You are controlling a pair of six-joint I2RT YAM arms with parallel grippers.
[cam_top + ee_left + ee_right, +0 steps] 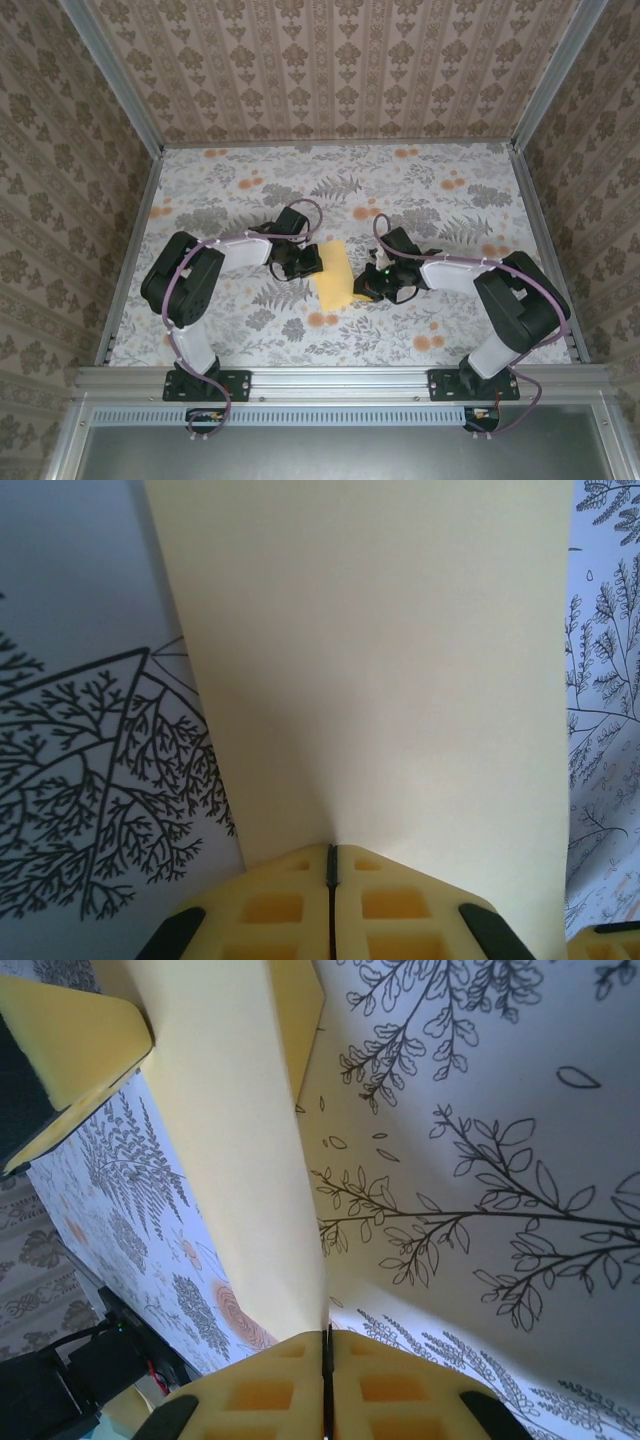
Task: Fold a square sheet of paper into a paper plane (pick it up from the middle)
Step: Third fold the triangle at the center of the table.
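Grip status: left gripper (331, 860) clamped on one edge of square sheet of paper (334, 278); right gripper (326, 1340) pinching the opposite edge. Sheet spans between them at mid worktop (450, 220). Risk: uneven pull between arms could tear it, slip it, or skew the crease.

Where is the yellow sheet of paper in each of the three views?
Top external: yellow sheet at the centre, between left gripper and right gripper.
Left wrist: the sheet spans the middle, pinched in the shut left gripper.
Right wrist: the sheet, a band from top left to the shut right gripper.
Shared landmark: the floral cloth.
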